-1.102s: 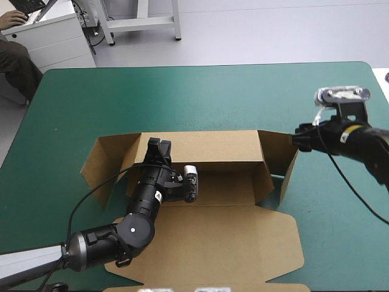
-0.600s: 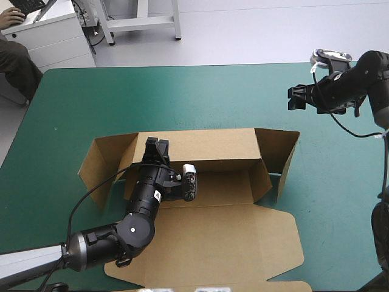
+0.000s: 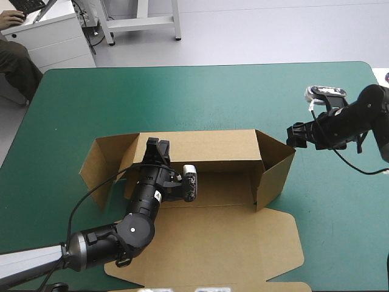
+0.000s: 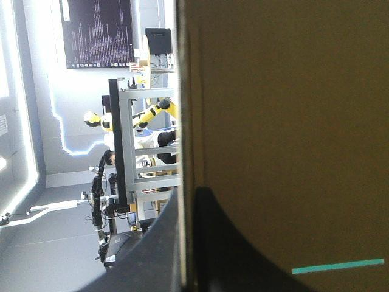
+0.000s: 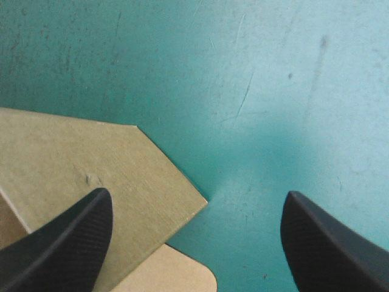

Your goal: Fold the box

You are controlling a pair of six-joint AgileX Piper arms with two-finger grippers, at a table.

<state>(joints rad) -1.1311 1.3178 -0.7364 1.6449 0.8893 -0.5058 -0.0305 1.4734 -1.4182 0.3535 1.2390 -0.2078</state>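
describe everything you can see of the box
The box is a cut sheet of brown board on the teal-green table. Its long back wall stands raised, the left gripper shut on its top edge. The right end flap stands angled inward, the left one splays outward, the lid lies flat toward the near edge. The open right gripper hovers by the right flap's corner.

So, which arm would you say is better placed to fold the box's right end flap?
Probably right: the right gripper, open, hovers beside that flap; the left gripper grips the back wall.
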